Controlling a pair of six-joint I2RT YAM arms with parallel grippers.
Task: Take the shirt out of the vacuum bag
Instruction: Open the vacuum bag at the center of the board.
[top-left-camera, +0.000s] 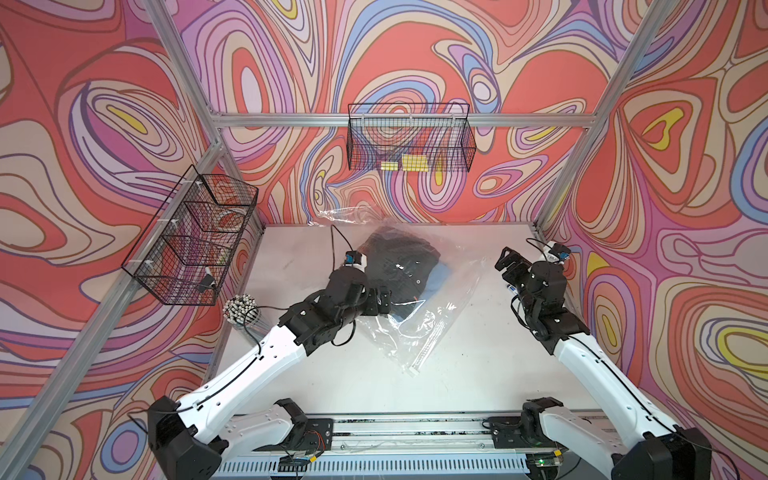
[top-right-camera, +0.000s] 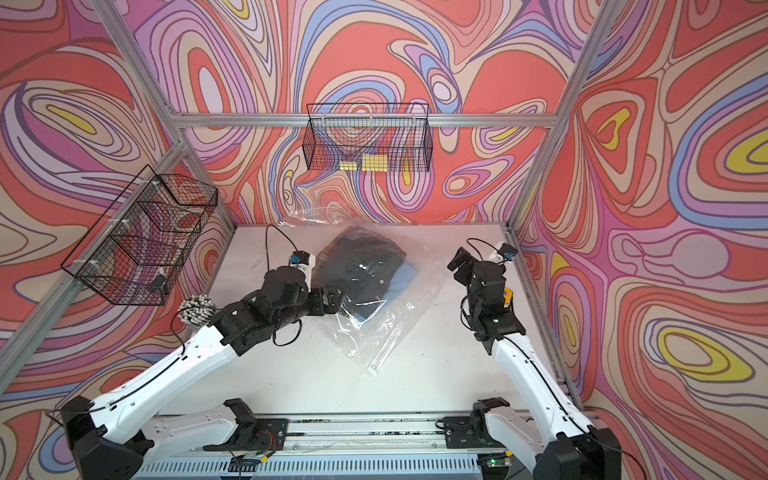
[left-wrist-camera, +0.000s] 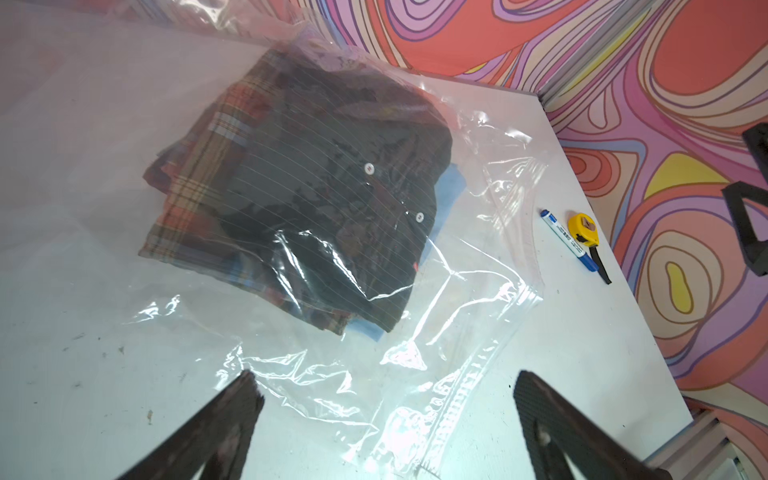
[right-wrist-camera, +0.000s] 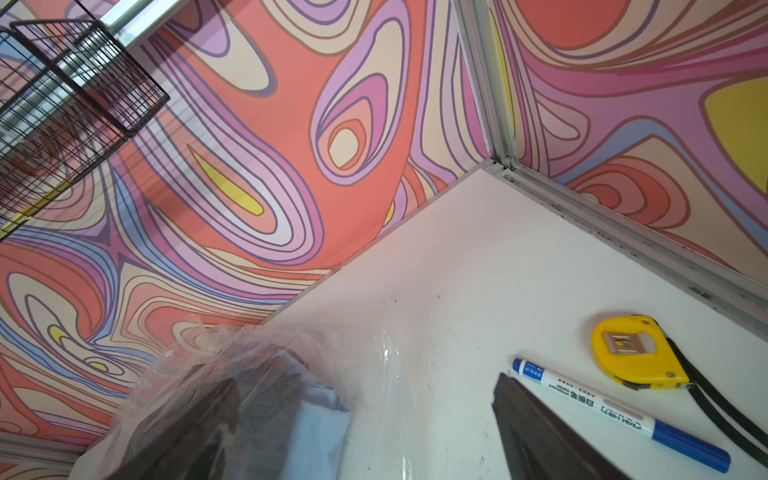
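The vacuum bag (top-left-camera: 419, 316) (top-right-camera: 376, 324) (left-wrist-camera: 436, 316) lies flat on the white table (top-left-camera: 332, 357), about mid-table. Its long axis runs on a diagonal from far left to near right. Its far corner crumples up against the far wall, and its zip-seal strip (top-left-camera: 428, 345) (left-wrist-camera: 457, 374) forms the near-right edge, pointing toward the right side. Inside, toward the far end, sits the folded shirt (top-left-camera: 399, 266) (top-right-camera: 361, 266) (left-wrist-camera: 332, 199), dark with fine stripes and white buttons. Plaid and light blue cloth show under it.

The left gripper (top-left-camera: 380, 299) (top-right-camera: 330, 301) (left-wrist-camera: 384, 386) hangs over the bag's near-left part, jaws spread wide with nothing between them. Its tips do not touch the film. The right gripper (top-left-camera: 509, 264) (top-right-camera: 459, 264) (right-wrist-camera: 361, 399) is raised at the right side, released and holding nothing, apart from the bag.

Swirl-patterned walls (top-left-camera: 665, 208) close in the left, far and right sides. One wire basket (top-left-camera: 411, 141) hangs on the far wall and a second basket (top-left-camera: 191, 237) on the left wall. A bundle of white sticks (top-left-camera: 241, 309) stands at the table's left edge. A marker (left-wrist-camera: 567, 241) (right-wrist-camera: 615, 415) and a yellow tape measure (left-wrist-camera: 584, 228) (right-wrist-camera: 636, 353) lie just beside each other near the right edge. Bare white surface stretches between the bag and the near rail (top-left-camera: 415, 428).
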